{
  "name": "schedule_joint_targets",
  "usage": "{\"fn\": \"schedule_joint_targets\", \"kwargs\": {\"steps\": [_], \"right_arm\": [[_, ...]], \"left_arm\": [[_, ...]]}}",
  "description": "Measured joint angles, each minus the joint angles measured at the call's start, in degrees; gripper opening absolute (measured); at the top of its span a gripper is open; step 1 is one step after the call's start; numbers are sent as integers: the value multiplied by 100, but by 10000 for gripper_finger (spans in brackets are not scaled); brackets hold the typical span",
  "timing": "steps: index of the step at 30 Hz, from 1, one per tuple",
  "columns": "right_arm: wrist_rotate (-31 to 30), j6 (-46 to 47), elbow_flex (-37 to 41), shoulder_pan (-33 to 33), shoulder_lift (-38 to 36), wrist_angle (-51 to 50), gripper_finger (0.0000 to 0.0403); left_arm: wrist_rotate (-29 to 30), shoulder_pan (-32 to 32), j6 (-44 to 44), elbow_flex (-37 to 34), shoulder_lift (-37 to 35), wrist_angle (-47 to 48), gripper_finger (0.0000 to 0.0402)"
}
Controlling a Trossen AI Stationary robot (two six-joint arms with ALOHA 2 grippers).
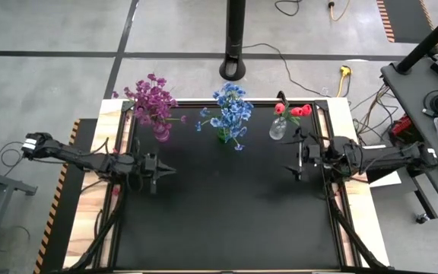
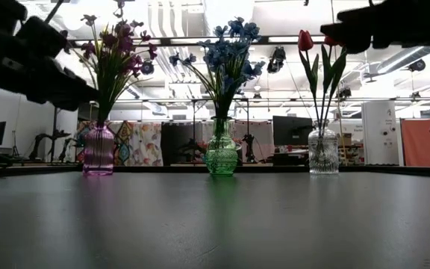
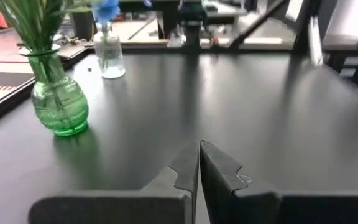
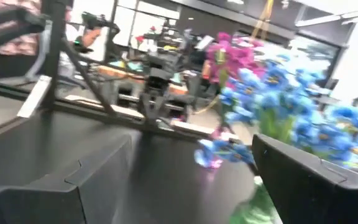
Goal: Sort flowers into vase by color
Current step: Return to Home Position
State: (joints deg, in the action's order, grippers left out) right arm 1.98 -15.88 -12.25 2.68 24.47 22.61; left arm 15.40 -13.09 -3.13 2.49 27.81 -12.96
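Observation:
Three vases stand in a row along the table's far edge. A purple vase (image 1: 162, 134) (image 2: 98, 152) holds purple-magenta blooms (image 1: 150, 99). A green vase (image 1: 224, 135) (image 2: 220, 153) (image 3: 58, 99) holds blue blooms (image 1: 232, 106) (image 4: 278, 99). A clear vase (image 1: 278, 128) (image 2: 322, 152) (image 3: 110, 59) holds red buds (image 1: 293, 111). My left gripper (image 1: 167, 170) (image 3: 199, 152) hovers shut over the table's left side. My right gripper (image 1: 293, 165) (image 4: 185, 180) hovers open at the right side, near the clear vase. Neither touches anything.
The black table top (image 1: 226, 205) lies between the two arms. Wooden rails (image 1: 93, 221) run down both sides. A dark pole base (image 1: 234, 68) stands on the floor beyond the far edge, with cables and equipment to the right.

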Motion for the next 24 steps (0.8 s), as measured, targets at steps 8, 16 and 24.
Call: {"fn": "schedule_joint_targets", "kwargs": {"steps": [8,16,24], "right_arm": [[319,84,683,361,-1211,32,326],[322,161,1121,361,-2401,-281,326],[452,129,1158,361,-2437,-446,325]], "left_arm": [[-290,-15,89,-124,-1281,84,0],[-96,-14,8,-129,-2255,744,0],[659,-11,134,-139,-2776,1047,0]]}}
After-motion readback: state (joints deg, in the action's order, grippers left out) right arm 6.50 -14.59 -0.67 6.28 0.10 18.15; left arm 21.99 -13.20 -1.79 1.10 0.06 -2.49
